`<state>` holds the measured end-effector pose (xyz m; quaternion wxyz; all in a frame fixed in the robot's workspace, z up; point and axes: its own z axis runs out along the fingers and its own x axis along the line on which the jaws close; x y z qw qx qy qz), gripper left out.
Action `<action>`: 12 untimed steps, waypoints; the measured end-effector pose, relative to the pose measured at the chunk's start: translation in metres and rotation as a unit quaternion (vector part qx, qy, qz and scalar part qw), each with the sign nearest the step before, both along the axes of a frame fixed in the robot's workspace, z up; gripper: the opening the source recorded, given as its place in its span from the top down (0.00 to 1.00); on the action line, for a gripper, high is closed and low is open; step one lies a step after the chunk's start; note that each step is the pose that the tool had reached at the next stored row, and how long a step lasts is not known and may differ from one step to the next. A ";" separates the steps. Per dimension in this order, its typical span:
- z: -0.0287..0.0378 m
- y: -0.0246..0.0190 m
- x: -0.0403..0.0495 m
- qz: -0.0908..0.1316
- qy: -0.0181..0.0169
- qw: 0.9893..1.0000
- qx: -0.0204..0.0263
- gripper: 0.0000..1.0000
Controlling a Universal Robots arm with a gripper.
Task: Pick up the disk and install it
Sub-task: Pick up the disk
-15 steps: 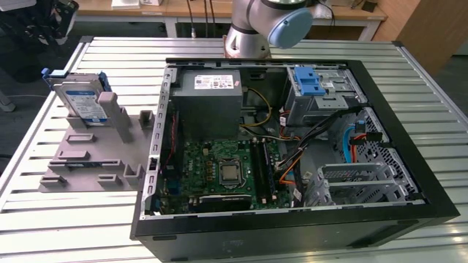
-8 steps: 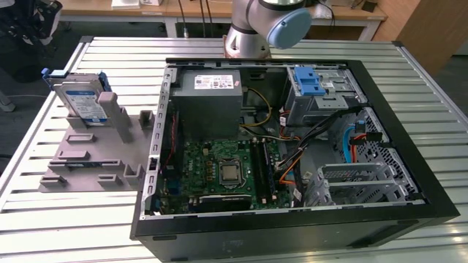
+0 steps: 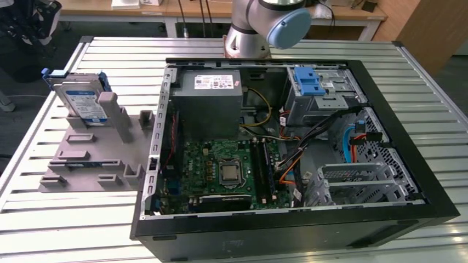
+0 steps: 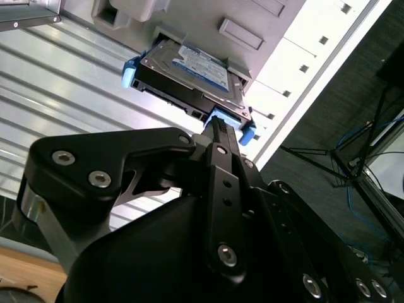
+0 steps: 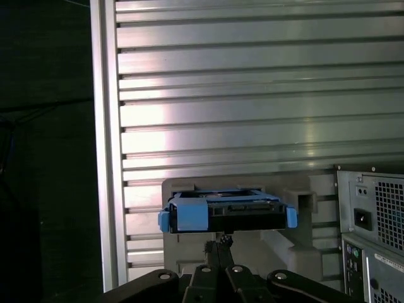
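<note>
Silver, blue-bracketed disk stood unpicked in a grey plastic rack at ten o'clock; the black gripper was clenched empty nearby.

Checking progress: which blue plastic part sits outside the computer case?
The one framing the flat silver hard drive, upright in the grey holder; the ridged blue latch sits inside, on the metal cage.

table: slatted aluminium table | on it: open black computer case lying on its side | inside: green motherboard with CPU socket, grey power supply, grey drive cage with ridged blue latch, cable bundle | just beside the case, exterior view's left: grey moulded fixture
</note>
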<state>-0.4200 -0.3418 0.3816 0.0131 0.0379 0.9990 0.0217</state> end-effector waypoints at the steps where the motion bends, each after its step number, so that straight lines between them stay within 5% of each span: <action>1: 0.0000 0.0000 -0.0001 0.000 0.000 1.000 0.000 0.89; 8: 0.0000 0.0000 -0.0003 0.004 0.000 1.000 0.000 0.89; 12: -0.0001 0.0000 -0.0003 0.026 0.000 1.000 0.000 0.89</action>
